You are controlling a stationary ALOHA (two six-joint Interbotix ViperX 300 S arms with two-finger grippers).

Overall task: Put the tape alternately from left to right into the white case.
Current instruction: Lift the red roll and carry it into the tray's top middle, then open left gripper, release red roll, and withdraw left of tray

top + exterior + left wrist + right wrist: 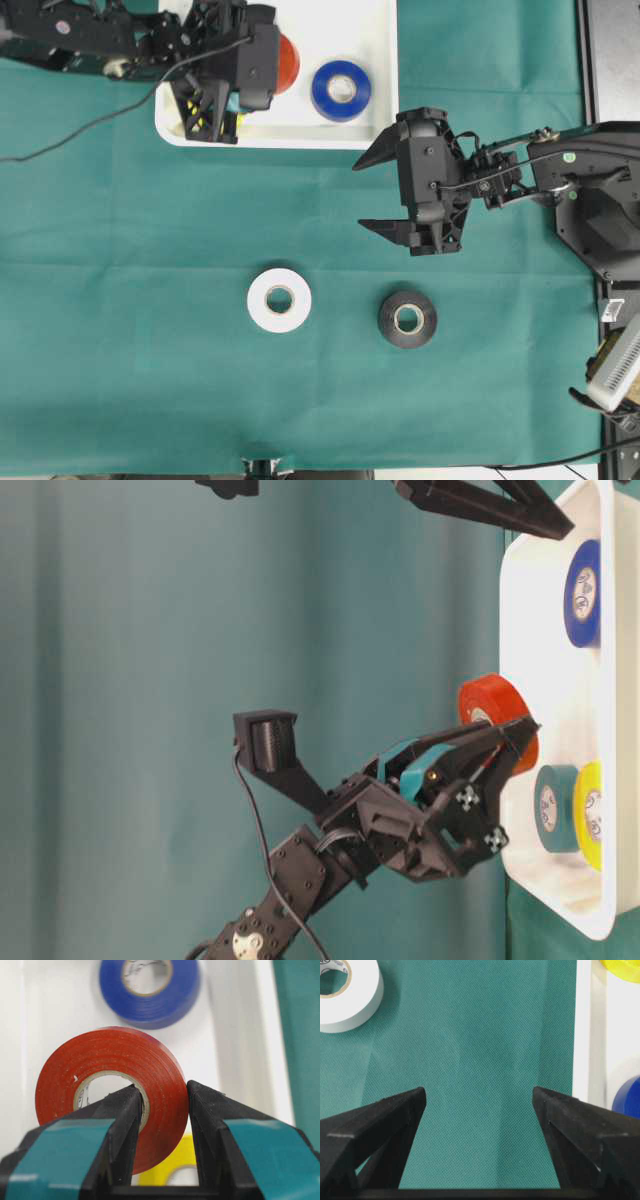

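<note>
Tape in red (112,1095) hangs over the white case (375,75), one finger of the left gripper (162,1110) through its core and one outside, pinching the wall. Blue (341,90), teal (553,807) and yellow (589,815) rolls already lie inside. Best practice: lower it onto bare floor between them before letting go. The right gripper (385,192) waits, jaws wide and empty, above the cloth (120,330), white (279,299) and black (407,319) rolls nearby.

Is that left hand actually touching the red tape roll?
Touching. The left wrist view shows the left hand pinching the red tape roll, one finger inside its core, one outside.
</note>
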